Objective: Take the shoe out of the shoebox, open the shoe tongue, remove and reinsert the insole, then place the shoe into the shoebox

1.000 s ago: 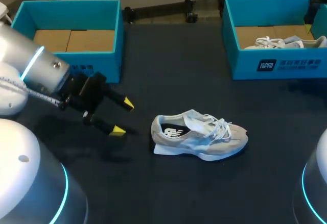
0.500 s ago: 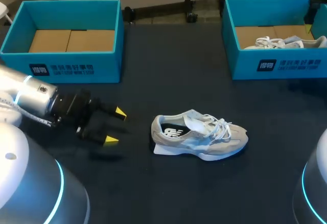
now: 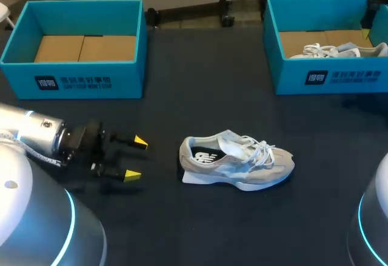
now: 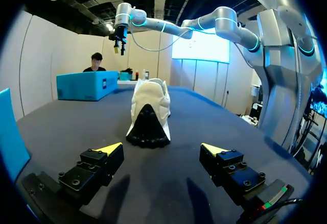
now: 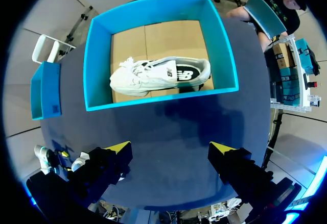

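Left arm, nearest the robot. The left gripper [image 3: 136,157] sits low over the matte black table [image 3: 182,90], on the left side near the front edge. Its fingers lie roughly level and point toward the shoe. The yellow-tipped fingers [image 3: 140,140] are spread wide with nothing between them, so the gripper is open and holds nothing. The left wrist view agrees: there is only bare table between the two tips.

Task shoe. The grey-and-white suede-and-mesh sneaker with white laces [image 3: 236,166] stands upright on its sole near the middle of the table, outside both boxes. It is ahead of the left gripper and clearly apart from it. Its heel, with a black patch [image 4: 148,132], faces the gripper, and the toe points away to the right. A dark insole with a white mark shows through the shoe's opening. How far the tongue is opened cannot be told.

Far edge, left. A teal rectangular cardboard shoebox [image 3: 73,83] stands open with its brown cardboard floor showing.

Far edge, right. A second teal cardboard shoebox [image 3: 327,78] stands open, well apart from the first. A white sneaker with a dark insole [image 5: 158,76] stands upright on its sole on the cardboard floor of this box.

Right arm. The right gripper [image 5: 170,147] hangs high above the right-hand box and looks straight down into it. Its fingers are spread and nothing is between them, so it is open and touches neither the box nor the shoe.
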### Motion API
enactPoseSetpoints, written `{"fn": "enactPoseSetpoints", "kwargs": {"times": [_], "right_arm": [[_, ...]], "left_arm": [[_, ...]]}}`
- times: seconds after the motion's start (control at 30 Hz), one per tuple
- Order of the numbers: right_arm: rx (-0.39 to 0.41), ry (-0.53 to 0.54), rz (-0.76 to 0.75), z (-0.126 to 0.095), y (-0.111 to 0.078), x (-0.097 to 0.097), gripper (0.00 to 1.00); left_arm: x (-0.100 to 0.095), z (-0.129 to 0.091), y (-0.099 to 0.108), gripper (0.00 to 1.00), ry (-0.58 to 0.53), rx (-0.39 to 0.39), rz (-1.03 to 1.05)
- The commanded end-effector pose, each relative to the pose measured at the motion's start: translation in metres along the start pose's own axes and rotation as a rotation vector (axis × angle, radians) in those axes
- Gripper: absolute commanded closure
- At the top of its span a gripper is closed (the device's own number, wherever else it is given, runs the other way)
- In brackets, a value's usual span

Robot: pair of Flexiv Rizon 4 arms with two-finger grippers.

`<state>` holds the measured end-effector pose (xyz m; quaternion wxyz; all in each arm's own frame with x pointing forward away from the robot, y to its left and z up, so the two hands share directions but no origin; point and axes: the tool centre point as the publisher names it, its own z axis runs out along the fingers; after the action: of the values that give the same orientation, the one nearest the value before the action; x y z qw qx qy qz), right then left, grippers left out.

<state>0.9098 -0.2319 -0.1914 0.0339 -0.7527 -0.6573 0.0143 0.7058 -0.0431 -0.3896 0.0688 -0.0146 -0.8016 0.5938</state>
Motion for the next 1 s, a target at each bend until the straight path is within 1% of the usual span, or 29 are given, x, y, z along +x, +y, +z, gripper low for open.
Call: {"fn": "enactPoseSetpoints", "kwargs": {"times": [0.03,0.17,0.3,0.33,0.4,0.6,0.8,1.0], "right_arm": [[-0.002,-0.001,0.001,0.000,-0.001,0.000,0.00],[-0.002,-0.001,0.001,0.000,-0.001,0.000,0.00],[-0.002,-0.001,0.001,0.000,-0.001,0.000,0.00],[-0.002,-0.001,0.001,0.000,-0.001,0.000,0.00],[-0.002,-0.001,0.001,0.000,-0.001,0.000,0.00],[-0.002,-0.001,0.001,0.000,-0.001,0.000,0.00],[-0.002,-0.001,0.001,0.000,-0.001,0.000,0.00],[-0.002,-0.001,0.001,0.000,-0.001,0.000,0.00]], "left_arm": [[0.002,0.008,0.003,0.00,-0.008,0.012,0.000],[0.003,0.015,0.002,0.00,-0.017,0.011,-0.011],[0.000,0.024,0.000,0.00,-0.034,0.017,-0.030],[-0.001,0.027,-0.001,0.00,-0.038,0.030,-0.040],[-0.002,0.029,-0.002,0.00,-0.038,0.030,-0.041],[-0.009,0.043,-0.005,0.00,-0.046,0.031,-0.032],[-0.016,0.052,-0.009,0.00,-0.061,0.025,-0.022],[-0.020,0.057,-0.009,0.00,-0.078,0.039,-0.032]]}}
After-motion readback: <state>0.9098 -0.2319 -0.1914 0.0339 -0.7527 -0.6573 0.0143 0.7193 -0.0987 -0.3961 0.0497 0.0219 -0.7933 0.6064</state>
